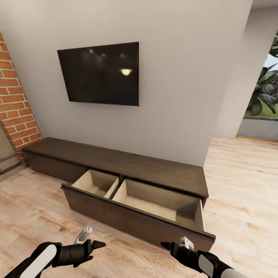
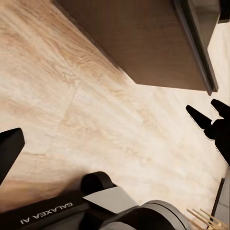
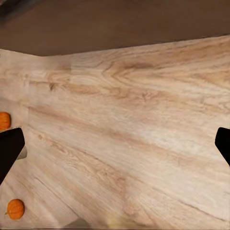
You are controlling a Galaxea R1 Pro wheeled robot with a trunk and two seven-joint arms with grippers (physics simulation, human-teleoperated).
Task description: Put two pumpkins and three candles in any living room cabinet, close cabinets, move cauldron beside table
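Against the wall, the long cabinet (image 1: pixel 116 160) runs sideways, drawer (image 1: pixel 154 204) out; both grippers gape empty.

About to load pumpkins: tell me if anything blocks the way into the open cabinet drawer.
Nothing visible does. The cabinet drawer is pulled out, both compartments bare and open on top. The two pumpkins sit on bare floor.

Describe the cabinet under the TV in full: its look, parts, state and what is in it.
The cabinet is a low, long, dark-brown wood unit standing on the light plank floor against the grey wall, below the wall TV, its left end near the brick chimney. Its fronts are flat and handle-less. One wide drawer is pulled out, showing two pale compartments, both empty as far as they show. The left section's front is shut. No gripper touches it.
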